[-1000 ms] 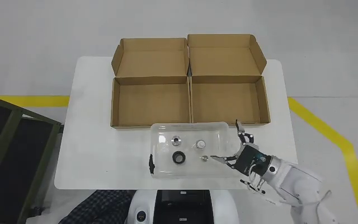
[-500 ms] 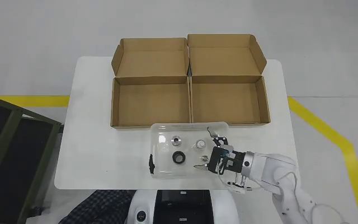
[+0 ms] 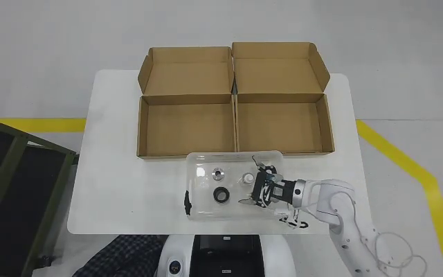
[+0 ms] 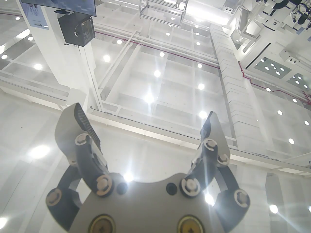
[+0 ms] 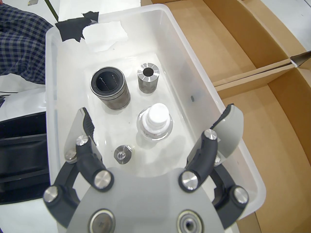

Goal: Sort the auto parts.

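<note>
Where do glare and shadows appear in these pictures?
Left wrist view: the end effector faces bright ceiling lamps, and flare streaks run over it. Right wrist view: highlights shine inside the bin, with a soft shadow beside the white part. Top view: even light, faint shadows inside the boxes.

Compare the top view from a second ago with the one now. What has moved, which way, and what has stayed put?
The right gripper swung from the table beside the end of the clear bin to above the parts inside it, fingers open, nothing taken. The parts and the cardboard boxes stayed put.
</note>
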